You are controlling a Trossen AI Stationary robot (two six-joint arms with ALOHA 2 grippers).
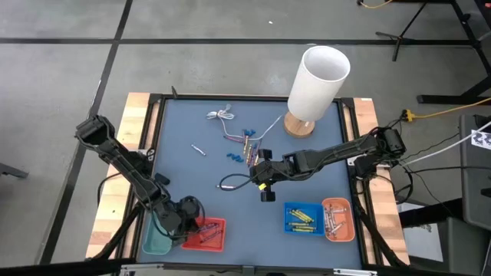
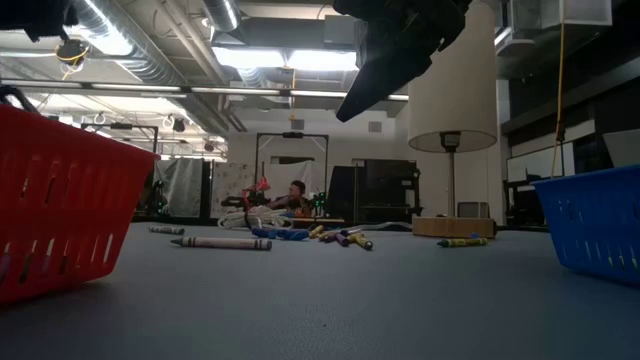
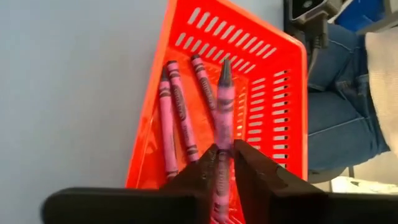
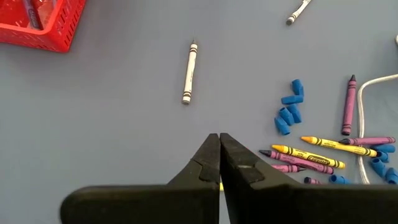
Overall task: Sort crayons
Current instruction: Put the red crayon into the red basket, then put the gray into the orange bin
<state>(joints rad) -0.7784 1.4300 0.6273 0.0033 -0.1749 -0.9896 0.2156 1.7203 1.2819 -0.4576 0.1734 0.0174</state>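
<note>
My left gripper [image 3: 224,149] hangs over the red basket [image 1: 213,238] at the table's near left, shut on a red-pink crayon [image 3: 224,102]. Three like crayons [image 3: 180,118] lie on the basket's floor. My right gripper [image 4: 219,138] hovers shut over the middle of the table [image 1: 257,180], touching nothing. Loose crayons in yellow and purple [image 4: 317,152] lie on the mat beside it, near some blue bits [image 4: 289,109]. A grey-white crayon [image 4: 189,71] lies alone farther left. My left gripper pinches the red-pink crayon's rear part [image 3: 222,163] between its two fingers. The fingers slant down into the basket and lie along the crayon, not across it. The crayon's tip [image 3: 225,67] points ahead over the basket's floor; whether it rests there I cannot tell.
A teal basket [image 1: 157,239] stands left of the red one. A blue basket [image 1: 304,218] and an orange one [image 1: 338,219], both holding crayons, stand at the near right. A white lamp [image 1: 318,77] stands at the far right. A white cable [image 1: 222,116] lies at the far middle. A person's legs [image 3: 339,106] show beyond the table.
</note>
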